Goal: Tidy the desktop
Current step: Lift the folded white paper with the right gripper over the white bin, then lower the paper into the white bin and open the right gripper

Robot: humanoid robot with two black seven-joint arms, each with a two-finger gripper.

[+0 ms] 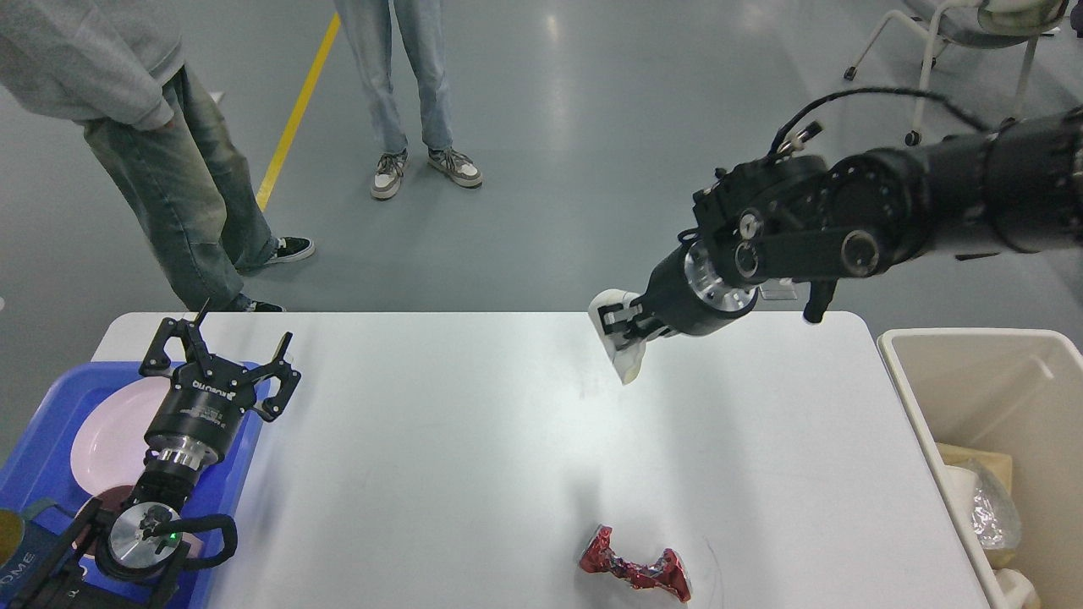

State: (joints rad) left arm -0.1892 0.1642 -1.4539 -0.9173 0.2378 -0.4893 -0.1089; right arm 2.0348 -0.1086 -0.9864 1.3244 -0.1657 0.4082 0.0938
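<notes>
The white desktop (474, 440) fills the lower view. My right gripper (624, 328) is raised above its far middle and is shut on a white paper cup (622, 351), held tilted in the air. A crumpled red wrapper (634, 572) lies near the front edge. My left gripper (222, 347) is open and empty, above the far right corner of the blue tray (42, 465).
The blue tray at the left holds a pink plate (106, 440). A beige bin (998, 423) with some trash stands at the table's right end. Two people (169, 152) stand beyond the far edge. A chair (956, 51) is at the far right.
</notes>
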